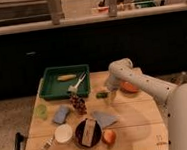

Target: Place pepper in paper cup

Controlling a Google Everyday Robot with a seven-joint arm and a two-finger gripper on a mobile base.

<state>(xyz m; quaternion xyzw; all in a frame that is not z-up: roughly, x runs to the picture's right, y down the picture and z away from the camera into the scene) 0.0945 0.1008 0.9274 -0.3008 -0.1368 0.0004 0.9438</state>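
The pepper (102,94) is a small green item lying on the wooden table (138,130), just right of the green tray. My gripper (111,96) points down at the end of the white arm and hangs right beside the pepper's right end, low over the table. A white paper cup (63,133) stands near the table's front left, well away from the gripper.
A green tray (52,89) at the back left holds a yellowish oblong item (64,78) and a white utensil (79,82). Grapes (78,103), two blue cloths (61,114), a green cup (40,111), a dark bowl (88,132), an orange fruit (109,136) and an orange dish (129,87) are also on the table.
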